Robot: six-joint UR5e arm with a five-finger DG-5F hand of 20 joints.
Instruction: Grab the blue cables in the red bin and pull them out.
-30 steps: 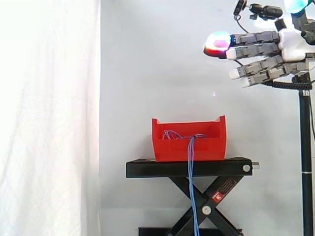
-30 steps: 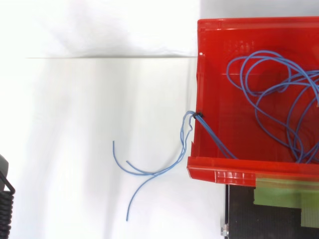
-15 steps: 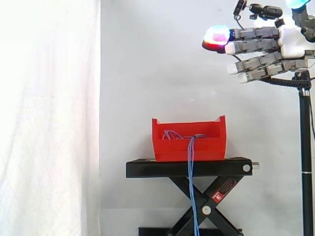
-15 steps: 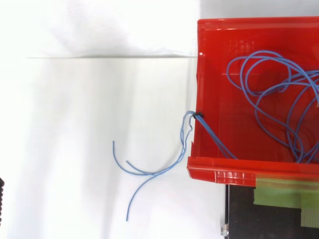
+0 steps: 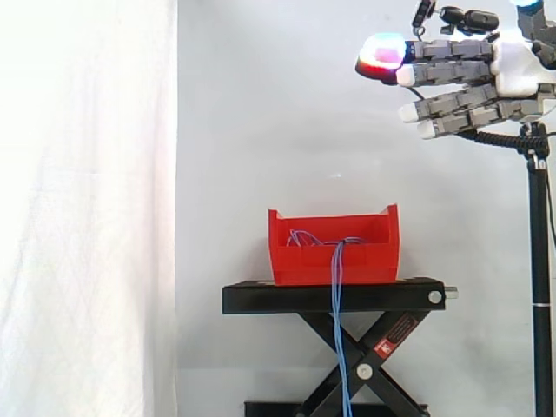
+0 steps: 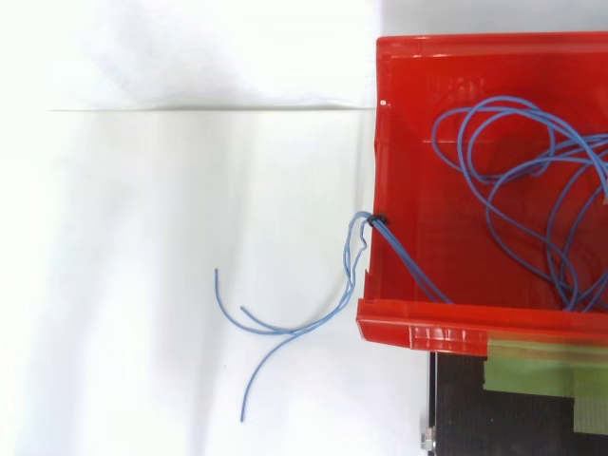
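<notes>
The white curtain (image 5: 87, 208) covers the left of the side view, with a plain pale wall behind the work. In front of it stands the black stand (image 5: 261, 300), a scissor-legged frame with a flat top plate. A thin black pole (image 5: 540, 287) rises just beyond the plate's right edge.

The red bin (image 5: 304, 261) sits on the top plate, near its middle, clear of both the left and right edges. From above, its rim (image 6: 456, 334) overhangs the plate, and a strip of green tape (image 6: 541, 370) lies on the plate just beside that rim.

The hand (image 5: 512, 74) hangs high in the side view, well above the bin and over the plate's right edge. Its fingers (image 5: 452, 65) are stretched out straight toward the left, released and grasping nothing. One tip glows red and cyan.

The blue cables (image 6: 494, 171) are thin, pale blue strands lying in several loose, overlapping loops on the bin's floor. A bunch of them crosses the bin's wall at a small dark spot (image 6: 378, 220). From the side, that bunch (image 5: 338, 330) drops straight down past the plate's front edge, between the scissor legs. From above, its loose ends (image 6: 275, 332) fan out in gentle curves over white ground.
</notes>
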